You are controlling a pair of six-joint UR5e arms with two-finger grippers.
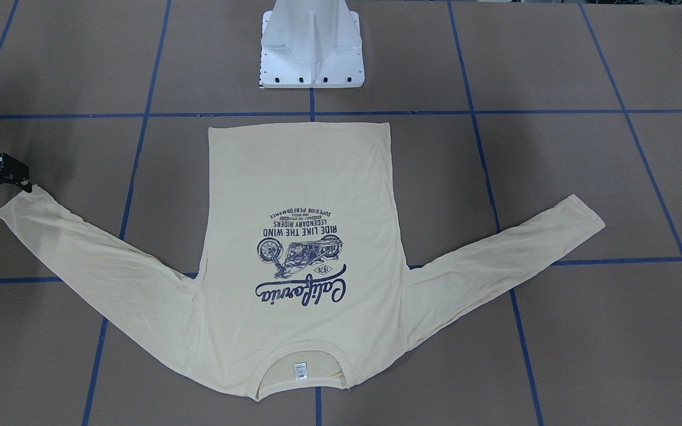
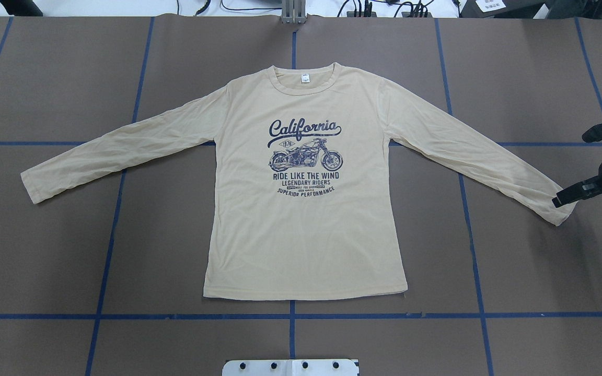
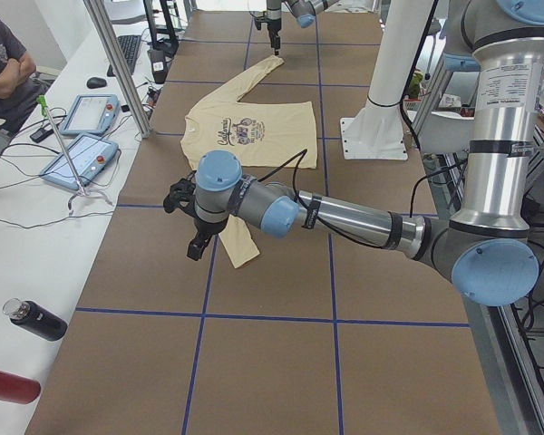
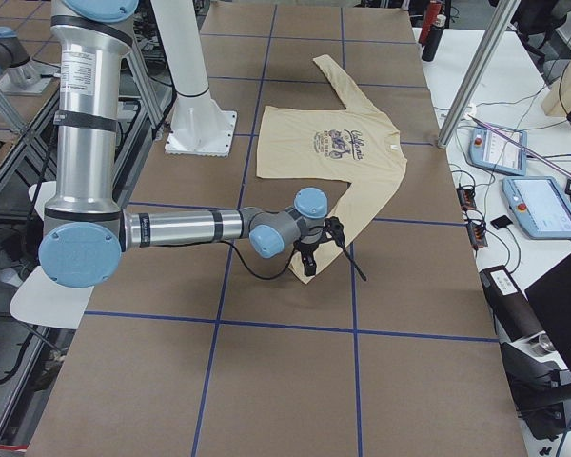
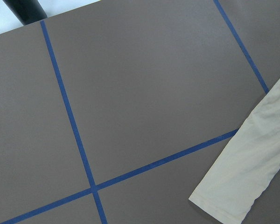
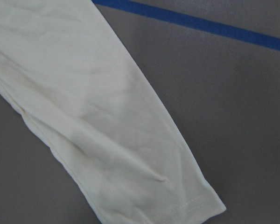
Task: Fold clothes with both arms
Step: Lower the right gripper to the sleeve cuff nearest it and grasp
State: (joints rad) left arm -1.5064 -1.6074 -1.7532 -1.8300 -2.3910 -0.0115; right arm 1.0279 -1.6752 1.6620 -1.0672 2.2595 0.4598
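Stage: I am judging the task to be at its very start, with no fold showing in the shirt [image 2: 306, 235].
Shirt: It is lying flat and print-up on the table [image 2: 515, 261]. Both sleeves are spread wide, the collar is pointing away from me and the hem is facing my pedestal [image 1: 311, 47].
Right gripper: My right gripper [image 2: 578, 177] is hovering at the right cuff [image 2: 559, 209], one finger reaching over its edge. The fingers are looking spread apart and are holding nothing.
Left gripper: My left gripper [image 3: 186, 227] is hanging near the left cuff [image 2: 32, 188]. It is showing only from the side, but its fingers are apart.
Done: Nothing, as I am reading it, beyond the garment lying smoothed out.
Left to do: I am expecting to grip both cuffs, bring the sleeves in over the body, then fold the body itself.
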